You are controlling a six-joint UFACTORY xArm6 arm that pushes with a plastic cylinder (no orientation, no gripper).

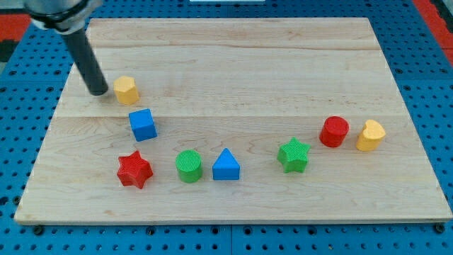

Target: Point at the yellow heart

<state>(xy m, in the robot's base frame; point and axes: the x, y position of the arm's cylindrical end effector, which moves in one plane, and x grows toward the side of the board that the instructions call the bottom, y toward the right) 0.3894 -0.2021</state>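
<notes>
My tip [98, 92] rests on the board at the view's upper left, just left of a yellow pentagon-like block [126, 90], with a small gap between them. The yellow heart [370, 135] lies far off at the view's right, next to a red cylinder [334, 132]. The rod rises from the tip toward the view's top left corner.
A blue cube [142, 125] lies below the yellow pentagon. Along the view's bottom lie a red star [134, 170], a green cylinder [188, 166], a blue triangle [226, 166] and a green star [294, 155]. The wooden board [233, 42] ends at blue pegboard on all sides.
</notes>
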